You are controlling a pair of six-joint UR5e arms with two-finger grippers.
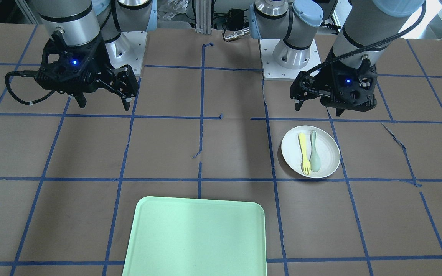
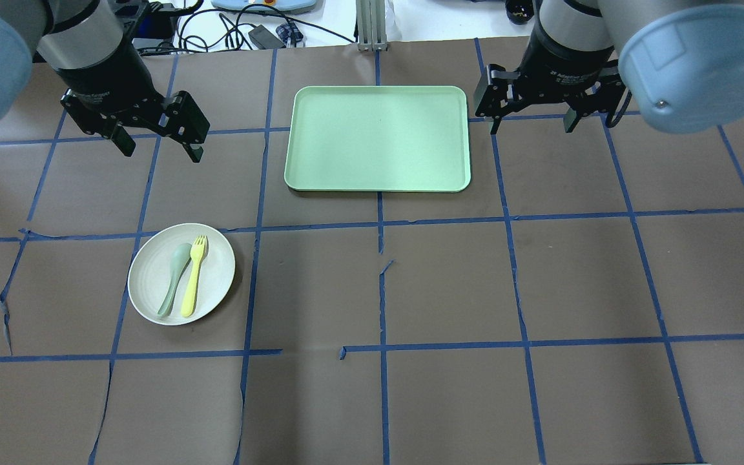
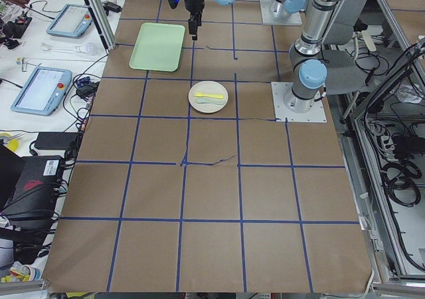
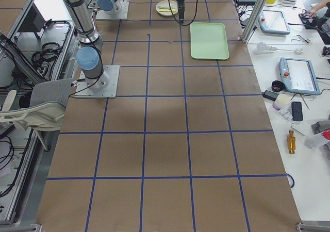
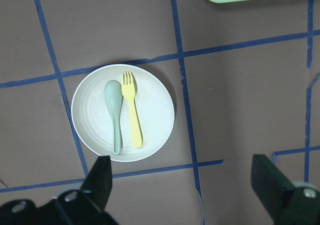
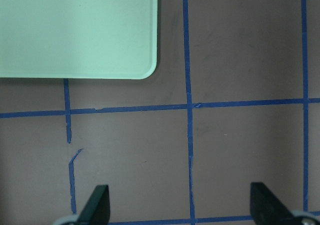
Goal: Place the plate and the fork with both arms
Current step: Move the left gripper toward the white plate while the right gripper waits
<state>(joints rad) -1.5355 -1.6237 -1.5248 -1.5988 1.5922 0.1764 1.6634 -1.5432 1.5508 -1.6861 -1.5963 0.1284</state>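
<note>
The plate (image 2: 218,263) with the fork (image 2: 192,279) sits lower left in the overhead frame, below my left hand (image 2: 162,154); it and my right hand (image 2: 531,128) are spread wide, holding nothing.

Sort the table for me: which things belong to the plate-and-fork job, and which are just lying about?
Job: round white plate; slim yellow plastic fork lying on it; left claw and right claw, both open.
Lying about: pale grey-green spoon beside the fork; rectangular mint-green tray, possibly the drop-off.
</note>
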